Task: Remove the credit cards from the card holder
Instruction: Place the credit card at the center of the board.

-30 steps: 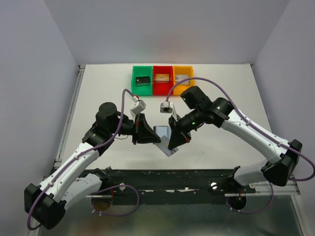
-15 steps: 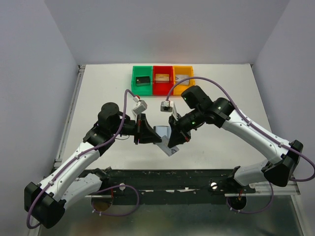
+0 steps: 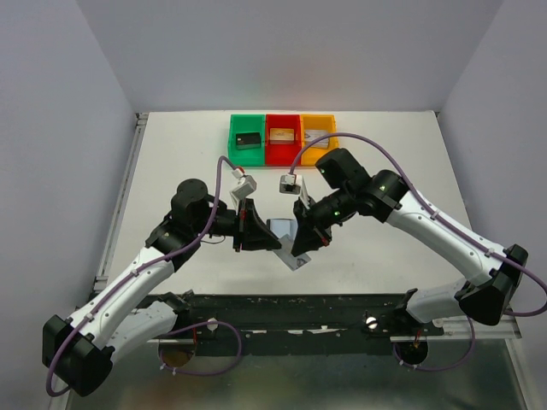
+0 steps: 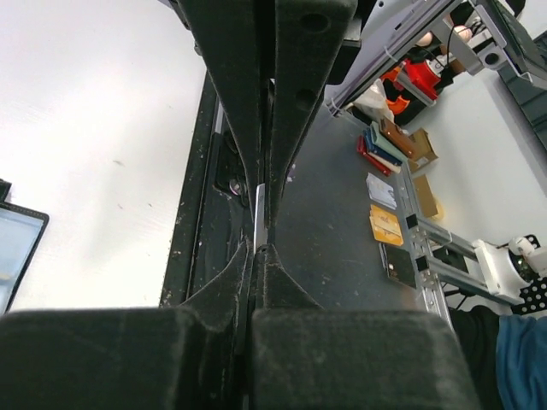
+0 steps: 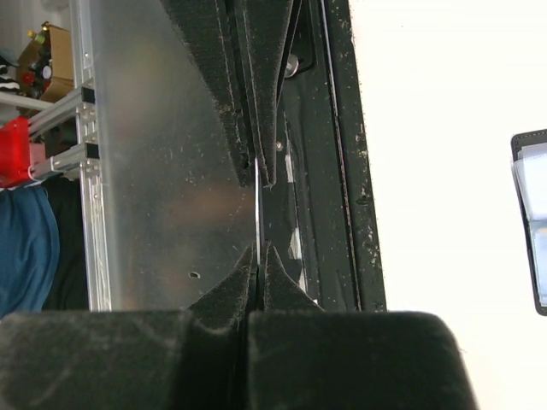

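You are looking at one wallet [image 3: 285,235] lying open on the desk [image 3: 179,154], blue-grey lining up; the cards in it are too hidden to count. Two arms are meeting high above it. The left gripper [image 3: 261,232] is sitting well above the wallet and the right gripper [image 3: 301,237] well above it too. Both are holding their jaws pressed together. Each pair is showing one thin pale sliver [image 4: 259,213] [image 5: 256,201], too thin to name. Well beyond the wallet, one green bin [image 3: 234,137], one red bin [image 3: 282,118] and one yellow bin [image 3: 318,119] are each holding one block [image 3: 249,139].

Left pincer [image 3: 256,231] and right pincer [image 3: 304,237] are high above the open card holder [image 3: 283,231] — its blue-grey lining showing.
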Controlling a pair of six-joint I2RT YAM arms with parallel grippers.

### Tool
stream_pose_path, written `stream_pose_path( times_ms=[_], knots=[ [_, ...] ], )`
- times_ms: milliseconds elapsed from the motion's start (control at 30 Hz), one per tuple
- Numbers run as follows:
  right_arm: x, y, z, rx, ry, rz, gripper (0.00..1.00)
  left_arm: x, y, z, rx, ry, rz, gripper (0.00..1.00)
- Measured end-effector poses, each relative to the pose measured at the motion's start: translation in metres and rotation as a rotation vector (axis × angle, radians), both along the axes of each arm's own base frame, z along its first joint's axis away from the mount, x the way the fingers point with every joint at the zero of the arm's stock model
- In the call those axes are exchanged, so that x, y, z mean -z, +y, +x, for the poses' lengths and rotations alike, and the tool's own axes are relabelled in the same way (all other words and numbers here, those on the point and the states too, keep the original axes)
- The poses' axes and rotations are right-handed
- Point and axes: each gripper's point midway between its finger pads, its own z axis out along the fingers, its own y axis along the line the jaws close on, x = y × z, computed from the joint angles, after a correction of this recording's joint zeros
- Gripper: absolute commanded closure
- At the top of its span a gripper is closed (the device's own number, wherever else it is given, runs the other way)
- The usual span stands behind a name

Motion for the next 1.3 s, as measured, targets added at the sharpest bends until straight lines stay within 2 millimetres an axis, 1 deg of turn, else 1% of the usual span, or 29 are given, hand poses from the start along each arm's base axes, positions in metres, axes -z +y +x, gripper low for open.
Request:
stream_pose_path(
  times_ms=[33, 100, 133, 167, 200, 233, 300, 333, 367, 467, 567, 600, 667, 733, 800, 833, 933, 1000, 1033, 1067, 1133, 1167, 1233, 1300],
  knots=[
    [0.0, 0.0, 0.0, 0.0, 0.0, -0.001, 0.84, -0.001, 0.0, 0.0, 0.003, -0.003, -0.003, 1.0],
    [0.0, 0.0, 0.001, 0.006, 0.0, -0.004, 0.58, -0.001, 0.0, 0.0, 0.004, -0.005, -0.004, 1.0],
    [0.001, 0.0, 0.001, 0.012, 0.0, -0.008, 0.47, -0.001, 0.0, 0.0, 0.002, -0.006, -0.004, 1.0],
    [0.002, 0.0, 0.003, 0.024, -0.001, -0.015, 0.31, -0.001, 0.0, 0.001, -0.004, -0.007, -0.003, 1.0],
    [0.002, 0.0, 0.006, 0.042, -0.008, -0.024, 0.27, 0.0, 0.0, 0.004, -0.027, -0.012, 0.003, 1.0],
    [0.003, -0.001, 0.009, 0.073, -0.012, -0.038, 0.2, 0.002, 0.001, 0.007, -0.05, -0.013, 0.01, 1.0],
    [0.003, -0.004, 0.02, 0.145, -0.043, -0.062, 0.19, 0.003, 0.004, 0.017, -0.117, -0.014, 0.022, 1.0],
    [0.002, -0.006, 0.026, 0.188, -0.058, -0.073, 0.18, 0.003, 0.009, 0.026, -0.169, -0.01, 0.023, 1.0],
    [0.0, -0.01, 0.032, 0.236, -0.076, -0.081, 0.18, 0.004, 0.017, 0.04, -0.244, -0.006, 0.023, 1.0],
    [-0.012, -0.024, 0.054, 0.394, -0.16, -0.088, 0.18, 0.014, 0.046, 0.082, -0.474, 0.058, 0.032, 1.0],
    [-0.037, -0.043, 0.076, 0.569, -0.28, -0.046, 0.18, 0.03, 0.084, 0.128, -0.728, 0.173, 0.042, 1.0],
    [-0.047, -0.05, 0.082, 0.634, -0.327, -0.011, 0.18, 0.034, 0.095, 0.139, -0.794, 0.204, 0.045, 1.0],
    [-0.06, -0.063, 0.088, 0.726, -0.382, 0.044, 0.18, 0.045, 0.112, 0.16, -0.899, 0.265, 0.051, 1.0],
    [-0.063, -0.072, 0.093, 0.806, -0.41, 0.088, 0.19, 0.058, 0.126, 0.18, -0.988, 0.327, 0.056, 1.0],
    [-0.056, -0.076, 0.097, 0.857, -0.412, 0.109, 0.19, 0.075, 0.139, 0.198, -1.061, 0.383, 0.065, 1.0],
    [-0.048, -0.076, 0.099, 0.876, -0.402, 0.107, 0.19, 0.083, 0.144, 0.206, -1.089, 0.407, 0.073, 1.0],
    [-0.018, -0.071, 0.103, 0.899, -0.351, 0.074, 0.21, 0.115, 0.162, 0.23, -1.165, 0.491, 0.1, 1.0],
    [0.005, -0.066, 0.102, 0.894, -0.308, 0.04, 0.21, 0.142, 0.178, 0.244, -1.218, 0.56, 0.122, 1.0],
    [0.016, -0.064, 0.101, 0.888, -0.282, 0.024, 0.21, 0.15, 0.181, 0.246, -1.229, 0.579, 0.128, 1.0],
    [0.021, -0.062, 0.1, 0.884, -0.265, 0.016, 0.21, 0.158, 0.187, 0.251, -1.245, 0.598, 0.131, 1.0],
    [0.03, -0.058, 0.098, 0.874, -0.234, 0.012, 0.22, 0.168, 0.195, 0.258, -1.266, 0.61, 0.131, 1.0],
    [0.032, -0.056, 0.097, 0.871, -0.221, 0.015, 0.21, 0.17, 0.198, 0.26, -1.273, 0.609, 0.129, 1.0],
    [0.034, -0.052, 0.095, 0.866, -0.202, 0.03, 0.21, 0.176, 0.203, 0.265, -1.278, 0.613, 0.126, 1.0],
    [0.033, -0.049, 0.095, 0.864, -0.191, 0.047, 0.21, 0.181, 0.21, 0.275, -1.281, 0.622, 0.121, 1.0]
  ],
)
